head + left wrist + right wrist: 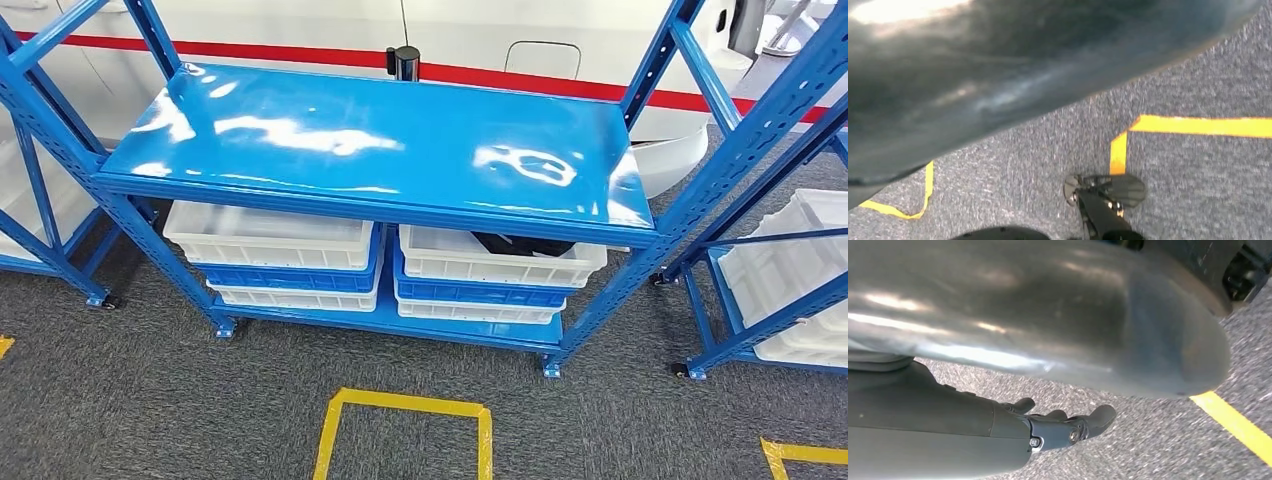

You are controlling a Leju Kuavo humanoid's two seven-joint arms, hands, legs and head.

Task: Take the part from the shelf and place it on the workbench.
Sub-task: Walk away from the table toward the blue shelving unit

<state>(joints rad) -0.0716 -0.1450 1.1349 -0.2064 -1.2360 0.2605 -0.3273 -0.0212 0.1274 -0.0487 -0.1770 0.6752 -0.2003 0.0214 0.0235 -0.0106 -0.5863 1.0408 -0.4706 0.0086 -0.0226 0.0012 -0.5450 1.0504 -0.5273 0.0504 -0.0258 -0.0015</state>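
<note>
The part [510, 243], a dark shape, lies in the upper white bin [500, 262] at the right end of the shelf's [380, 150] lower level, tucked under the top board's front edge. The reach should go in low beneath that edge and close only once over the bin. The right hand [1063, 425] hangs over carpet, fingers loosely extended, holding nothing; the left hand is open and empty too, in view below the arm cover.
</note>
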